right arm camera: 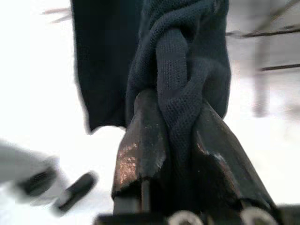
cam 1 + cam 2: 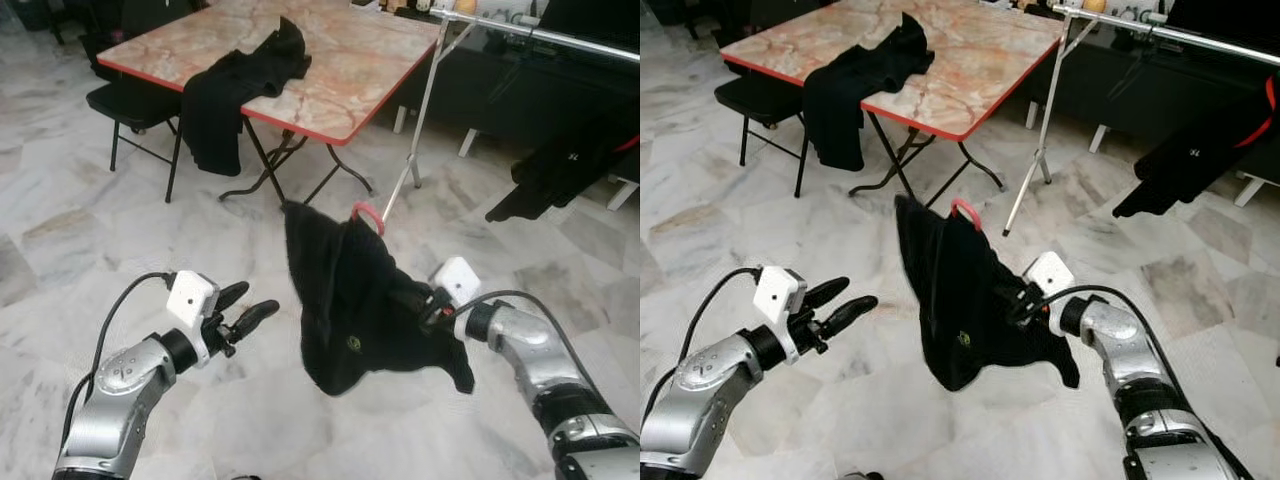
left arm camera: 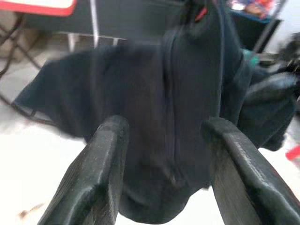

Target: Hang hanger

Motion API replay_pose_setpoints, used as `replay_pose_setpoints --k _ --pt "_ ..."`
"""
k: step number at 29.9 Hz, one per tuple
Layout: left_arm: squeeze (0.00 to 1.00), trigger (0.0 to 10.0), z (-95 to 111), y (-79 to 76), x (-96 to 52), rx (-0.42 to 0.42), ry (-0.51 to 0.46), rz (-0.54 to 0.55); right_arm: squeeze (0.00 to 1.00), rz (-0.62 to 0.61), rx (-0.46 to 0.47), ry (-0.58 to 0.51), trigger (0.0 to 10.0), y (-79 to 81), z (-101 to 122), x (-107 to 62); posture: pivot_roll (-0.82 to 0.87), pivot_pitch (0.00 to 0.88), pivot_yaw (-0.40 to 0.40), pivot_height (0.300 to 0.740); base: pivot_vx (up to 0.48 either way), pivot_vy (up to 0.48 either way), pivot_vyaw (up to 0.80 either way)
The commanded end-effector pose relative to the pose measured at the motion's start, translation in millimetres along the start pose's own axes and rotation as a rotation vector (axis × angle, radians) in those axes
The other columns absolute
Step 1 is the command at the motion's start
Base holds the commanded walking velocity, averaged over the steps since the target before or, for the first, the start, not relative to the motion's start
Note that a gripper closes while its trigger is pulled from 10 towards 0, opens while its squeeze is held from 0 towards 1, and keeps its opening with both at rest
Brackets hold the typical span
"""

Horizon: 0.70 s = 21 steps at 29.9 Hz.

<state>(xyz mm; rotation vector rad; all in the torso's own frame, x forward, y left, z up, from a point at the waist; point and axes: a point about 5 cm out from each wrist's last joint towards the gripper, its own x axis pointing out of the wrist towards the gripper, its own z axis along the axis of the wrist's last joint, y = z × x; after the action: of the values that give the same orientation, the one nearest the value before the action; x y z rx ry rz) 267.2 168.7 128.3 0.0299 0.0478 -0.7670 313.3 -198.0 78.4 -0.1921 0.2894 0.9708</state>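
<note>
The right gripper [image 1: 176,140] is clamped on a fold of the black garment [image 2: 350,300] draped over the red hanger [image 2: 367,215] — the carrying step, by the look of it — while the left gripper [image 2: 245,308] hovers beside it, fingers spread and empty; next, the hook must be lifted to the rail [image 2: 540,35] ahead on the right.

Black garment [image 2: 355,305] on a hanger, centre frame, hanging bunched and tilted; red hook [image 2: 368,215] pokes out the top. Hanger body hidden, probably inside the cloth.

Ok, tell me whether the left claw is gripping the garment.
No, the left claw is open and apart from the black garment, which the right claw pinches.
</note>
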Motion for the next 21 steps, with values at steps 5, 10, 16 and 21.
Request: replay_pose_setpoints --k 5,10,16,21 --pt "0.0 10.0 7 -8.0 -1.7 0.003 0.028 -0.103 0.0 0.134 -0.02 -0.035 10.0 0.5 12 -6.4 0.0 0.077 -0.037 0.74 0.0 0.0 0.0" --pt "0.0 10.0 13 -12.2 -3.3 0.007 0.031 -0.168 0.0 0.209 -0.012 0.0 10.0 2.3 10 -12.4 0.0 0.079 -0.037 0.74 0.0 0.0 0.0" --pt "0.0 10.0 19 -18.8 -3.4 0.03 0.054 -0.261 0.0 0.245 -0.023 0.042 10.0 3.9 7 -13.1 0.0 0.081 -0.038 0.74 0.0 0.0 0.0" --pt "1.0 10.0 31 -28.4 -0.6 0.029 0.037 -0.354 0.0 0.285 -0.028 0.064 10.0 9.0 4 -10.8 0.0 0.085 -0.034 0.74 0.0 0.0 0.0"
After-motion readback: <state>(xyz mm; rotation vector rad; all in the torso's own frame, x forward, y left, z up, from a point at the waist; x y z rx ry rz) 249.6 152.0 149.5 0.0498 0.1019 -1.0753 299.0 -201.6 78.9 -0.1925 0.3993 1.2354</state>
